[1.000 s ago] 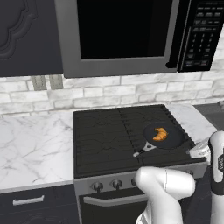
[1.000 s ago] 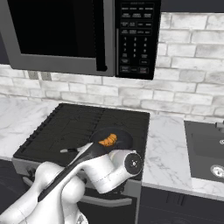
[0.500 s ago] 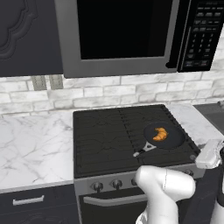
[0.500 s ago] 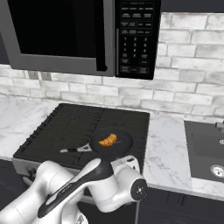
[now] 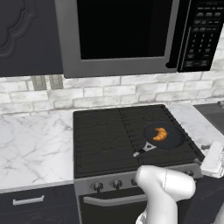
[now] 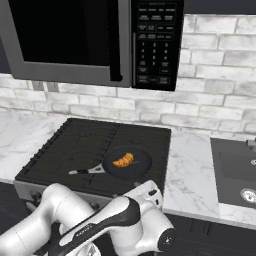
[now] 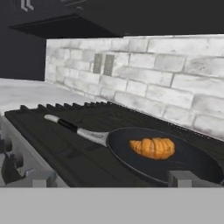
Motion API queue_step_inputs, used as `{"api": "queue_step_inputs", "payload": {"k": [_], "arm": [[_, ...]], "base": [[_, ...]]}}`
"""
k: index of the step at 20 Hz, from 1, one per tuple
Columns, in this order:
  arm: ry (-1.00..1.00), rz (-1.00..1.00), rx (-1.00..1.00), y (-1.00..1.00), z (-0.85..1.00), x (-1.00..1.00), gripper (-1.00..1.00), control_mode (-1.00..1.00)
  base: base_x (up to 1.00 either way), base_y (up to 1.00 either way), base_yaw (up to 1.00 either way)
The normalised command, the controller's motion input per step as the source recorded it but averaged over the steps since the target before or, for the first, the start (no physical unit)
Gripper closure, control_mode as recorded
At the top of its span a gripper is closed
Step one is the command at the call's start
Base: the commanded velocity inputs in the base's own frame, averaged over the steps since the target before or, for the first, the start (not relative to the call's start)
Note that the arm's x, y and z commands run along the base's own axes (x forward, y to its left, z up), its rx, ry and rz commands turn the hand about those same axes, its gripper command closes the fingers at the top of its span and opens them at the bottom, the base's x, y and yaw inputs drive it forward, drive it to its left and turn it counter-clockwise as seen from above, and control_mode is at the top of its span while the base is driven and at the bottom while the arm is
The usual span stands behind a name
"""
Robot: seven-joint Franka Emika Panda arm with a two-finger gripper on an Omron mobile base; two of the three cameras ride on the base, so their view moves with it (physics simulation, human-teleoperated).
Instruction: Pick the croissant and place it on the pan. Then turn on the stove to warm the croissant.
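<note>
Croissant [image 7: 153,148] lies inside the pan [image 7: 192,162], near the middle of its flat base, a golden-orange crescent with ridged, segmented bands across its back; the left base view shows it [image 5: 160,134] as a small curved shape against the dark pan floor [image 5: 173,141], and the right base view shows the same [image 6: 123,160] within the round black vessel [image 6: 140,164]. The pan is circular with a low, smooth rim and a slender silver-grey handle with a dark mid-section, the handle pointing toward the front left of the stove [image 5: 109,140]. The pan sits on the right front portion of the stove top, resting on dark, ribbed grates that form parallel bars across the matte black surface. The stove front panel is silver-grey and carries round dark knobs [image 5: 116,184] in a row below the cooking surface. White marble-patterned tabletop [image 5: 30,148] with grey veining adjoins the stove on both sides. Behind it runs a wall of pale rectangular brick tiles [image 6: 215,105] with rough, mottled faces. A microwave [image 5: 127,35] with a dark glossy door, grey frame and a keypad at its right hangs above the stove. The jaws stand spread wide and hold nothing; the hand is positioned low at the stove's front right edge, looking across the grates at the pan.
</note>
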Motion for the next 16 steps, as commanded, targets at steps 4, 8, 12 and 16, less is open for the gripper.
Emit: {"api": "queue_step_inputs", "payload": {"k": [4,8,12,16], "arm": [[-0.19,0.05,0.01,-0.12,0.0,-0.14,-1.0,-1.0],[-0.18,0.01,0.0,-0.1,0.0,-0.24,-1.0,-1.0],[-0.14,0.0,0.0,-0.05,0.0,-0.25,-1.0,-1.0],[-0.05,0.0,0.0,0.0,-0.12,-0.13,-1.0,-1.0]], "base": [[0.0,0.0,0.0],[0.0,0.0,0.0],[0.0,0.0,0.0],[0.0,0.0,0.0]]}}
